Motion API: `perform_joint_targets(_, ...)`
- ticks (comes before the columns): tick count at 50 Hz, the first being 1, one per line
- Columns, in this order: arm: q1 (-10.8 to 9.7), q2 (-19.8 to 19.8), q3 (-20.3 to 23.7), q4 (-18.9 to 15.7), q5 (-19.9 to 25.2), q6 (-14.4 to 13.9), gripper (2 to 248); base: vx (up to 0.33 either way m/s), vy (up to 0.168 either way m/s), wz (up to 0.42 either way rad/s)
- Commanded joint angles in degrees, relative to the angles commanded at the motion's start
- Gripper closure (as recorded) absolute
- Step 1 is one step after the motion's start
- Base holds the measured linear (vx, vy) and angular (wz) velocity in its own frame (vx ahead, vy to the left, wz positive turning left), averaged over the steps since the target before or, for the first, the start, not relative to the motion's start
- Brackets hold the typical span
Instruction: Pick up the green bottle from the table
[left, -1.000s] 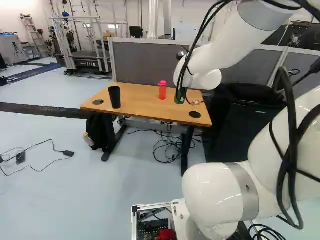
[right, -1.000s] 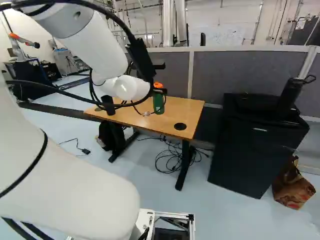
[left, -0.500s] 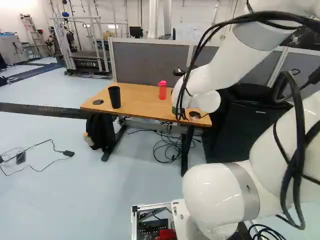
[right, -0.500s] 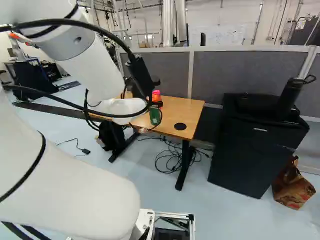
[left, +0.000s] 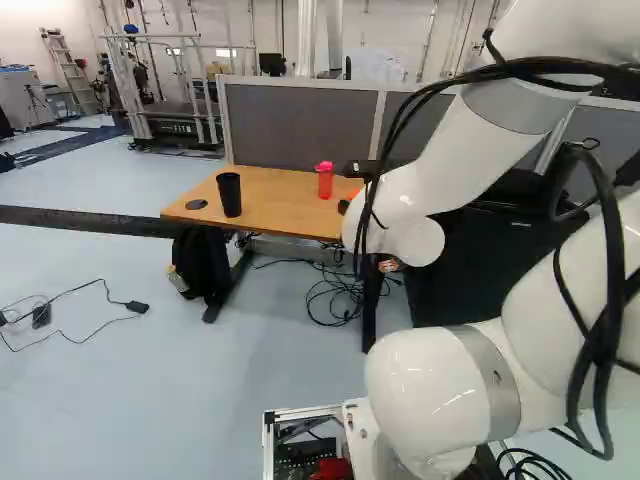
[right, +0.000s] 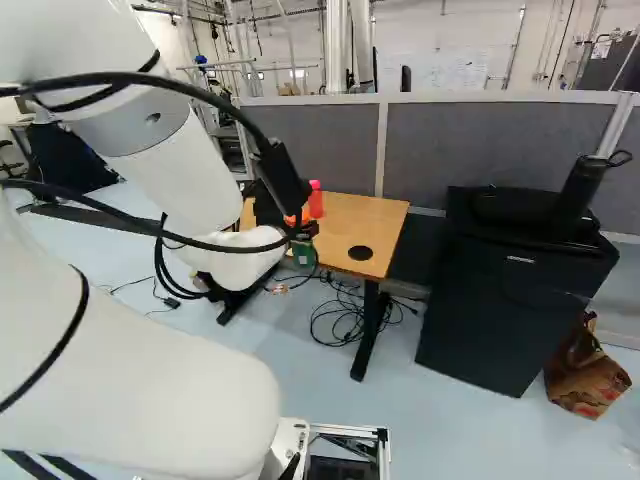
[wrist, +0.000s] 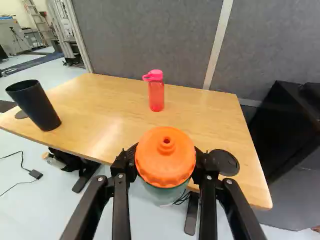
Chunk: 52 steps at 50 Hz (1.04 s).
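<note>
While the gripper (right: 300, 229) was clamped on the green bottle (wrist: 166, 157) near the table (wrist: 210, 115), the red bottle (wrist: 156, 96) and the cup (wrist: 37, 107) were standing on the table.

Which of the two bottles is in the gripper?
The green bottle, with an orange cap, is the one held between the fingers of the gripper. The red bottle, pink-capped, stands on the table, away from the fingers.
</note>
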Motion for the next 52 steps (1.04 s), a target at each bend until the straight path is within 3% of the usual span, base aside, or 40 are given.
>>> perform_joint_targets(23,0.8,0.4,3.9,-0.4,3.8,0.0,127,0.0,0.0,0.0)
perform_joint_targets(52,0.9,0.5,4.6,-0.4,4.4,0.0,127,0.0,0.0,0.0)
